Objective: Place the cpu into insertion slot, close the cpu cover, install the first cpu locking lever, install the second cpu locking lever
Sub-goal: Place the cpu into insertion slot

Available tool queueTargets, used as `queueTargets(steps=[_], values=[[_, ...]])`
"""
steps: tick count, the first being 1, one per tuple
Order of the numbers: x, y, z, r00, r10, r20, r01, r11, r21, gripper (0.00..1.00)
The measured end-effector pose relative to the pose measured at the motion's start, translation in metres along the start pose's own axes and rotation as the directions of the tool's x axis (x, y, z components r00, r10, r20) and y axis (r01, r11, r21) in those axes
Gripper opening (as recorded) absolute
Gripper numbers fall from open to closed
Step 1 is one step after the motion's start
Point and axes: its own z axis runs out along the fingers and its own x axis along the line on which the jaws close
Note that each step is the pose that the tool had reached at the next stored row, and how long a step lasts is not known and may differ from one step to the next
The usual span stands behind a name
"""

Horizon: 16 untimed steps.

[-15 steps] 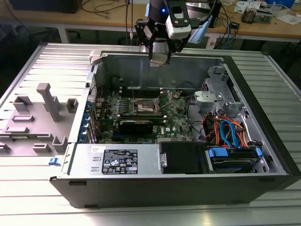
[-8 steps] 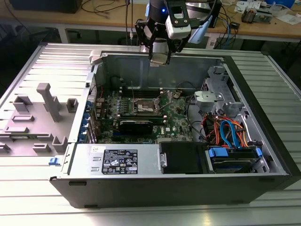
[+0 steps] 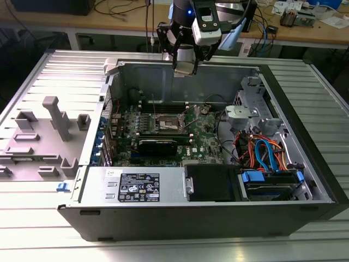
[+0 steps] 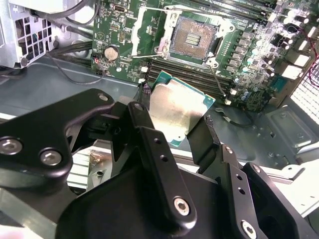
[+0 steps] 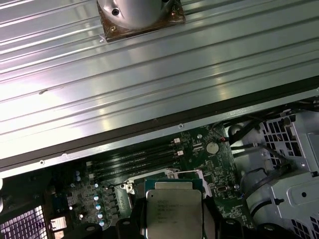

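My gripper [image 3: 185, 66] hangs above the back wall of the open computer case, shut on the cpu [image 4: 177, 107], a pale silvery square chip with a green edge. Both black fingers [image 4: 144, 124] clamp its opposite sides, as the first wrist view also shows the cpu [image 5: 172, 211]. Down on the green motherboard [image 3: 204, 134] lies the insertion slot [image 4: 193, 37], its dark centre bare; in the exterior view the insertion slot [image 3: 166, 124] sits well below the gripper. The cpu cover [image 4: 142, 30] stands swung open beside the socket. Thin wire levers [image 4: 172, 9] are lifted.
Long black memory slots [image 4: 187, 72] run beside the socket. A black card [image 3: 157, 145] lies in front of it. Drive cages and orange and blue cables [image 3: 262, 153] occupy the exterior view's right of the case. A grey fixture [image 3: 54, 117] stands on the table at the left.
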Motion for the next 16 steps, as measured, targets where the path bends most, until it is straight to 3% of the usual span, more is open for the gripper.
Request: queueTargets(steps=[16], values=[[0.0, 0.0, 0.0002, 0.9998, 0.022, 0.002, -0.022, 0.9998, -0.0005, 0.55]])
